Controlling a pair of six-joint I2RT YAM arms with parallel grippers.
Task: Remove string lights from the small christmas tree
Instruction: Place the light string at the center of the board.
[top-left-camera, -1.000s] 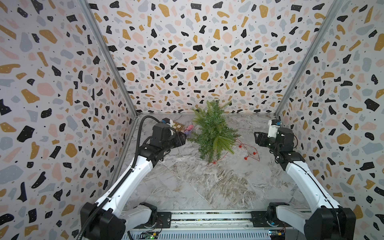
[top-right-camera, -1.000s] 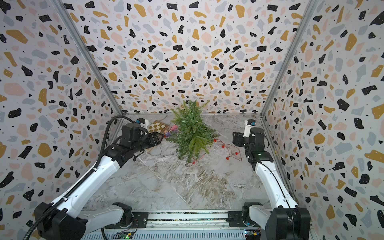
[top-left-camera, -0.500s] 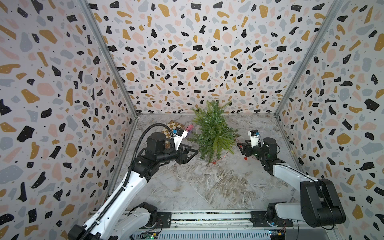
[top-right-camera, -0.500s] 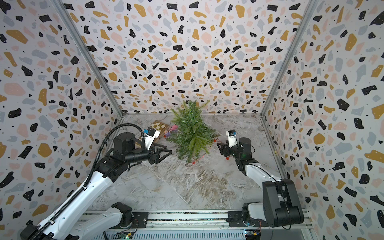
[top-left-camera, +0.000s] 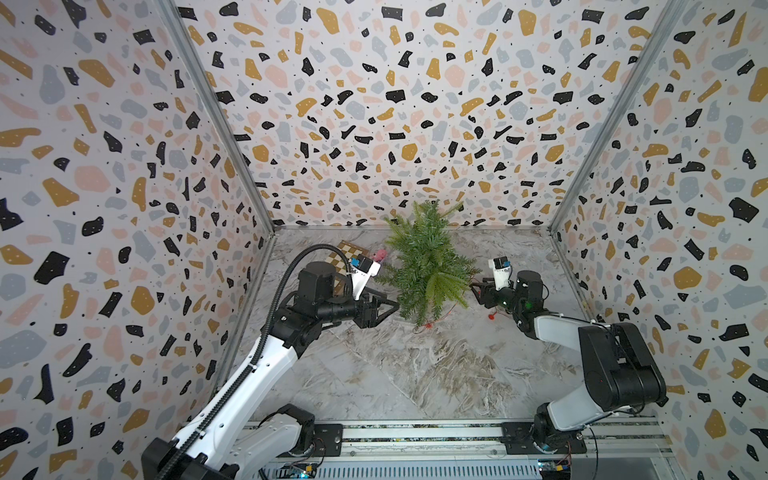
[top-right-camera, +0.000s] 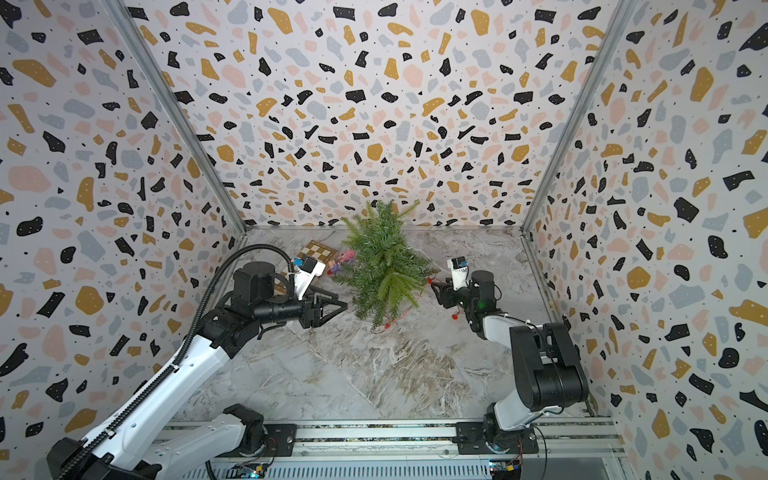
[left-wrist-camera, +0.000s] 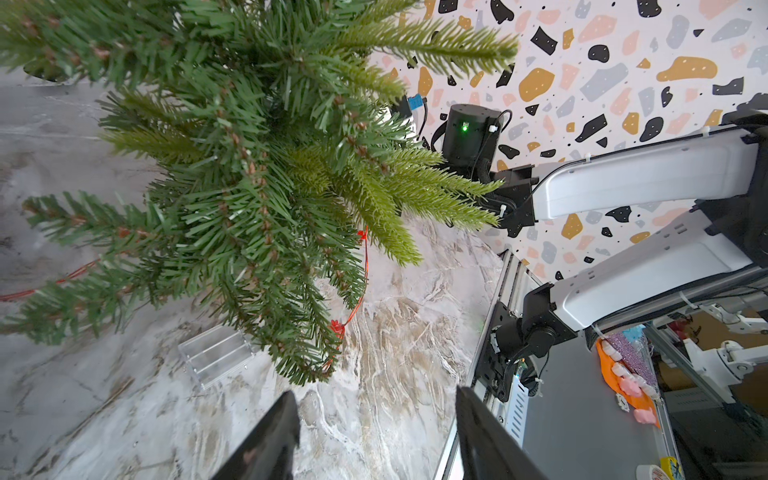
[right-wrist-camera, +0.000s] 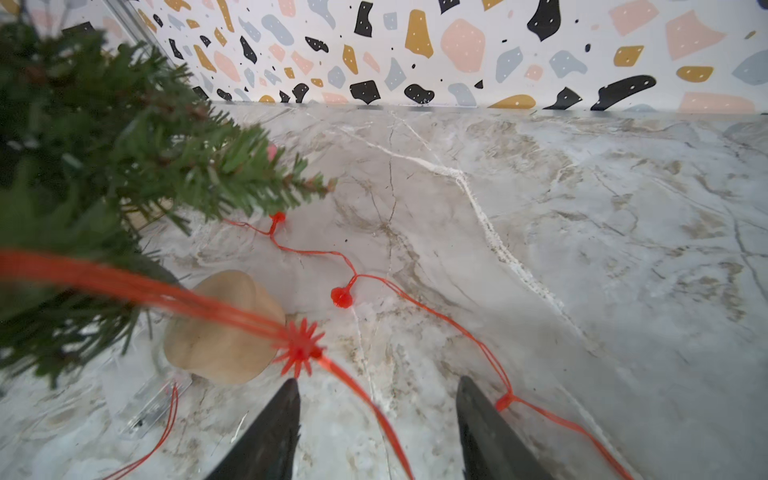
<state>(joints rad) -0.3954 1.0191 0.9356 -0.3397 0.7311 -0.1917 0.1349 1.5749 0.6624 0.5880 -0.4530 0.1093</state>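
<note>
The small christmas tree (top-left-camera: 428, 270) (top-right-camera: 382, 266) stands upright at the back middle on its tan base (right-wrist-camera: 224, 332). The string lights (right-wrist-camera: 301, 347), a red wire with spiky red bulbs, hang from its lower branches (left-wrist-camera: 360, 291) and trail over the floor on its right (top-left-camera: 492, 316) (top-right-camera: 455, 316). My left gripper (top-left-camera: 395, 307) (left-wrist-camera: 376, 409) is open just left of the lowest branches, holding nothing. Low at the tree's right side, my right gripper (top-left-camera: 473, 286) (right-wrist-camera: 378, 390) is open too. A stretch of wire runs between its jaws, with a bulb just off one fingertip.
A chessboard (top-left-camera: 349, 257) and a small pink toy (top-left-camera: 379, 256) lie behind my left wrist. A clear plastic box (left-wrist-camera: 216, 357) (right-wrist-camera: 153, 405) lies on the floor by the tree's base. Patterned walls close in three sides, and a rail (top-left-camera: 415, 432) runs along the front.
My left gripper swung from the chessboard forward to the tree's lower left. My right arm folded low and moved its gripper in to the tree's right side, over the trailing wire.
</note>
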